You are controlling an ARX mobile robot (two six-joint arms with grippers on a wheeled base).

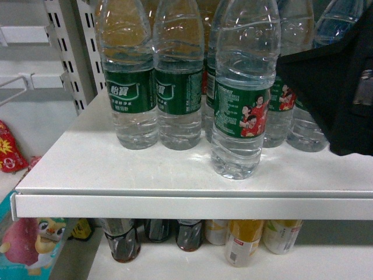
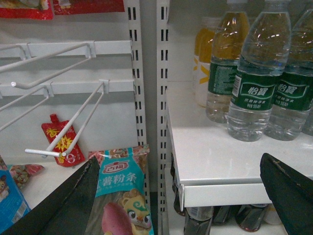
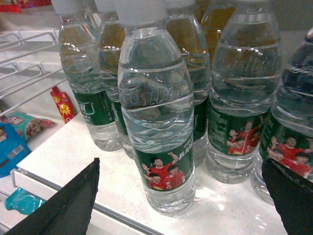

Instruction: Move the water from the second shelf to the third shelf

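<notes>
At the front of the white shelf, nearest the camera, one water bottle stands upright on its own, a little ahead of the row of like bottles behind it and not far from the shelf's lip. Judging by how things lie, the transfer may be either finished or not begun: the bottle rests on the shelf board with nothing gripping it, and which tier this board is cannot be told from these views. The right gripper has its jaws spread wide, one dark finger on each side of the bottle and clear of it, holding nothing. The left gripper hangs off to the side by the shelf's left end, jaws likewise wide apart and empty, touching nothing. Farther back stand more green-labelled bottles and some yellow drinks against the rear wall; below, dark cola bottles sit on the lower tier.
</notes>
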